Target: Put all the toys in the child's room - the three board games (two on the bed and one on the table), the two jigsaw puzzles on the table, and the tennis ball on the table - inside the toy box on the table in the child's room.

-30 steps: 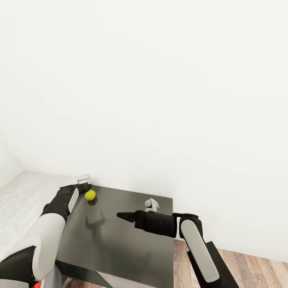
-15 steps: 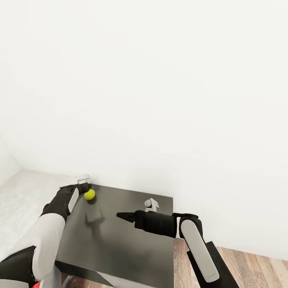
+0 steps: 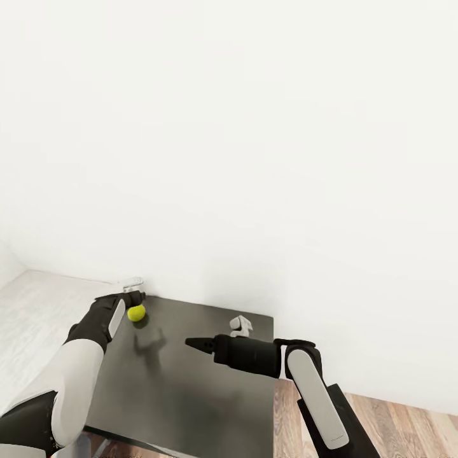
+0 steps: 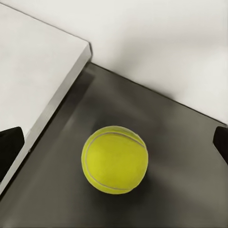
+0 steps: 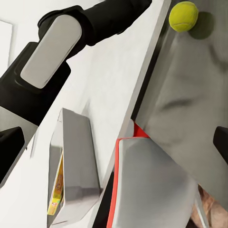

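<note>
The tennis ball [image 3: 136, 312] [image 4: 114, 159] [image 5: 184, 15] rests on a dark cabinet top [image 3: 184, 381], close to the edge of the pale table [image 3: 32, 305] [image 4: 33, 61]. My left gripper [image 3: 133, 289] [image 4: 115, 142] hangs open just above and behind the ball, one finger on each side of it, touching nothing. My right gripper [image 3: 192, 343] [image 5: 114, 142] hovers open over the middle of the cabinet top, holding nothing. In the right wrist view the grey toy box [image 5: 78, 152] stands on the table [image 5: 109, 85] with a yellow-orange board game [image 5: 57, 187] inside.
A small white part of my right gripper shows near the cabinet's back right corner. A white wall runs right behind the cabinet and table. Wood-plank floor [image 3: 394, 420] shows at the lower right. My left forearm [image 5: 71, 38] reaches across the table.
The head view has shifted a little, showing more of the cabinet top. The ball now sits slightly further left, nearer my left gripper. Both arms look unmoved.
</note>
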